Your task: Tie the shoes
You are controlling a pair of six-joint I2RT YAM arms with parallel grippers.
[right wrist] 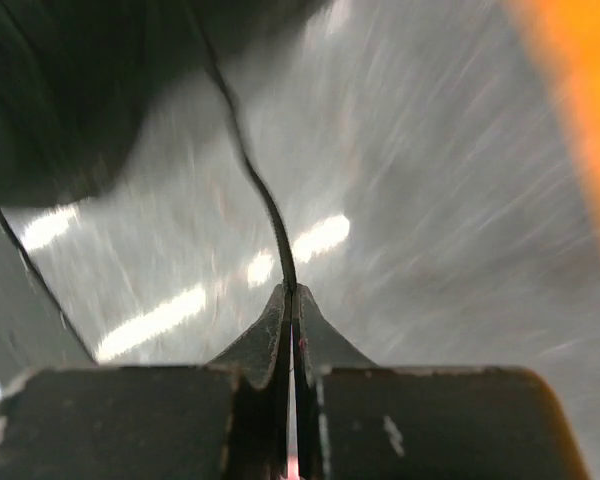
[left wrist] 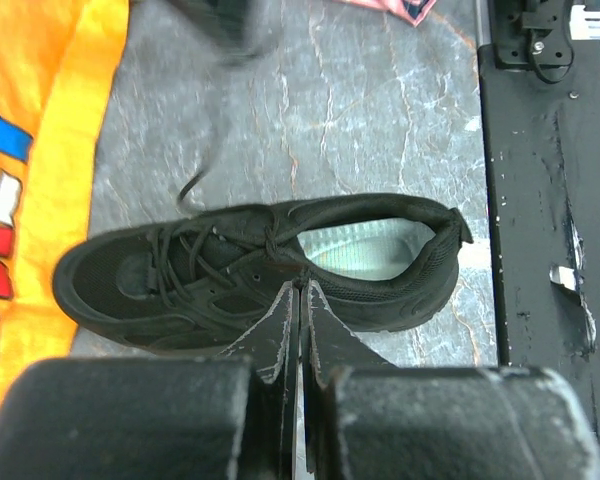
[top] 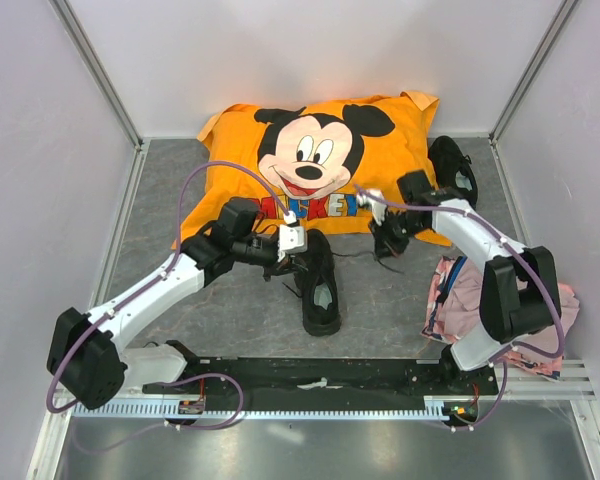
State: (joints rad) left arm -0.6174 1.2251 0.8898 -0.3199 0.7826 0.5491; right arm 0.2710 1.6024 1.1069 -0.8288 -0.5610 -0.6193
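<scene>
One black shoe (top: 321,290) lies mid-table, toe towards the orange cushion, pale insole (left wrist: 365,248) showing. My left gripper (top: 302,256) (left wrist: 301,286) is shut with its tips above this shoe; I cannot tell whether a lace is pinched there. My right gripper (top: 386,224) (right wrist: 290,291) is shut on a thin black lace (right wrist: 252,175), which runs up from its tips toward a dark blurred mass. That lace (left wrist: 212,135) stretches from the shoe across the table. The second shoe (top: 453,167) sits at the back right, beside the cushion.
A large orange Mickey Mouse cushion (top: 320,160) fills the back of the table, its edge close to the shoe's toe (left wrist: 50,150). A pink cloth (top: 500,305) lies by the right arm's base. A black rail (top: 320,378) runs along the near edge.
</scene>
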